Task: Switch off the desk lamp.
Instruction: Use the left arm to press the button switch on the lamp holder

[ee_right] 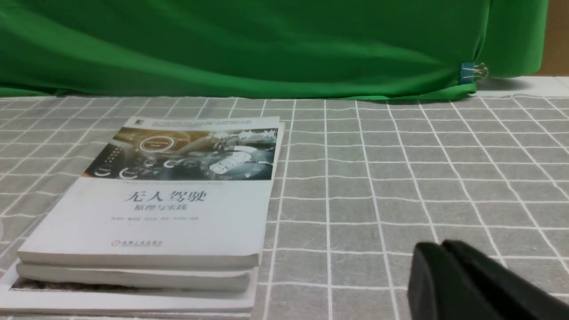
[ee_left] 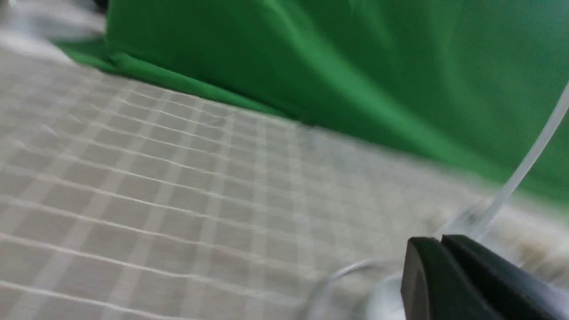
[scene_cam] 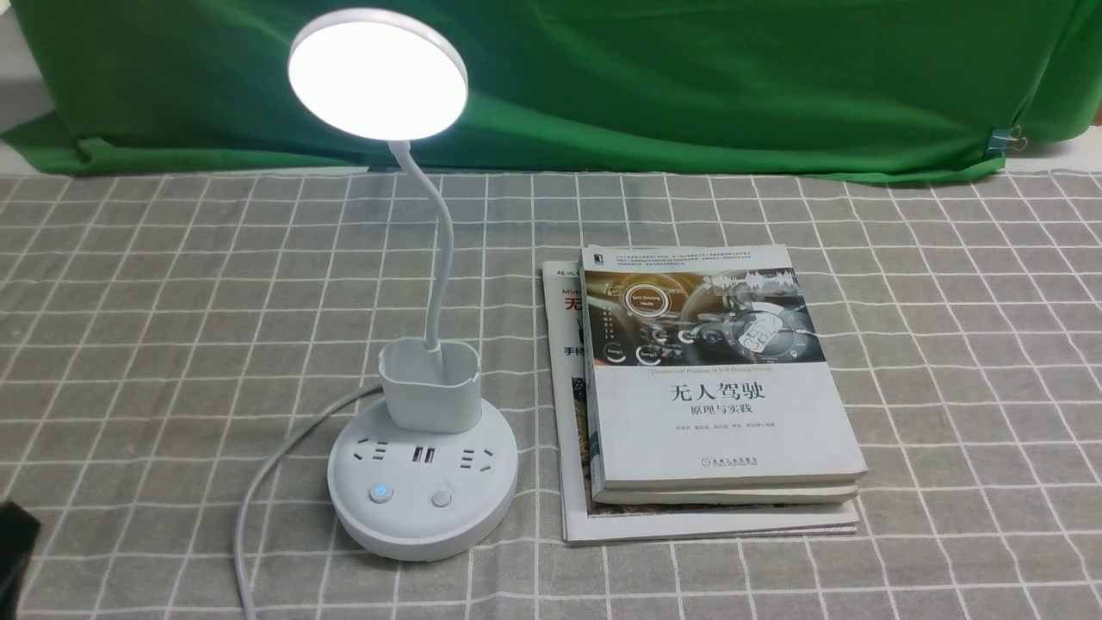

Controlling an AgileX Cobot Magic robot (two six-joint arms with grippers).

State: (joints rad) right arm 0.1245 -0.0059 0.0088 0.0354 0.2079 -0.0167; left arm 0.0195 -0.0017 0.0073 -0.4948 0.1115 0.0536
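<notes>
The white desk lamp [scene_cam: 422, 448] stands left of centre on the checked cloth. Its disc head [scene_cam: 377, 73] is lit. Its round base [scene_cam: 422, 508] has sockets, a blue-lit button [scene_cam: 380, 492] and a plain button [scene_cam: 442, 498]. A small cup holder [scene_cam: 430, 385] sits on the base. My left gripper [ee_left: 441, 240] is shut and empty, low near the lamp's blurred neck [ee_left: 524, 171]; in the front view only a black bit [scene_cam: 13, 551] shows at the lower left edge. My right gripper [ee_right: 442, 244] is shut and empty above the cloth, right of the books.
A stack of books [scene_cam: 706, 387] lies right of the lamp; it also shows in the right wrist view [ee_right: 151, 209]. The lamp's white cable [scene_cam: 258, 491] curls off the base to the front left. A green cloth backdrop [scene_cam: 689, 77] closes the far side.
</notes>
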